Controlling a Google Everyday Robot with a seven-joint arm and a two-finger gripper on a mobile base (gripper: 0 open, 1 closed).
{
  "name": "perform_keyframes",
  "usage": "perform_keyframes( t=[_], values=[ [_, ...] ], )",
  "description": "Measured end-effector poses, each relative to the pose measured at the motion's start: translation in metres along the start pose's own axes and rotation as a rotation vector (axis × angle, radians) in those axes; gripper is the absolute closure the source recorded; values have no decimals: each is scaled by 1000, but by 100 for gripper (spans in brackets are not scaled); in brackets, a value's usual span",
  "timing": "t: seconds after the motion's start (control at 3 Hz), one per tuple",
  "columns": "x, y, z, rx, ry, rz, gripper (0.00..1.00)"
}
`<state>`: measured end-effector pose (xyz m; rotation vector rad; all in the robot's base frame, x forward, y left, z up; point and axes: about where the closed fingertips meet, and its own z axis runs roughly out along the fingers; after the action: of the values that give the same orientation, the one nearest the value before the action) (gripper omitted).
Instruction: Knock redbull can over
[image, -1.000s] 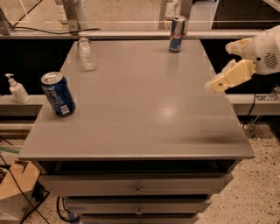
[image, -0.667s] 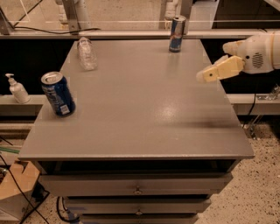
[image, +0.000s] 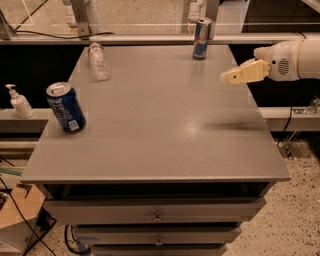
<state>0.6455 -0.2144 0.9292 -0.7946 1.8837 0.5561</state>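
Moved: the gripper (image: 231, 76) has slid left and toward the far edge since a second ago, closer to the redbull can (image: 202, 38). Both cans and the bottle sit where they did.
Gripper: pale yellow, pointing left, hovering over the right side of the table (image: 165, 125). It touches nothing. I cannot tell whether it is open or closed from here.
Arm: the white arm (image: 292, 60) reaches in from the right and is cut off at the picture's border.
Redbull can: upright at the far edge of the table, to the left of the gripper and farther back, well apart from it.
Hard to see: the redbull can's markings are blurred.
Dark-blue can: the dark-blue can (image: 66, 107) stands upright near the left edge. Its contents cannot be seen.
Bottle: the clear plastic bottle (image: 99, 61) is at the far left. I cannot make out whether anything is in it.
Drawers: the drawers (image: 157, 212) under the tabletop are shut, so their contents are hidden.
Off the table: a white pump bottle (image: 20, 101) stands on a ledge to the left.
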Motion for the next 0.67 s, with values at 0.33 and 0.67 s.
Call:
perform_keyframes(
  t=[0.33, 0.67],
  values=[
    [5, 2, 4, 0, -9, 42, 0],
    [3, 1, 29, 4, -48, 68, 0]
  ],
)
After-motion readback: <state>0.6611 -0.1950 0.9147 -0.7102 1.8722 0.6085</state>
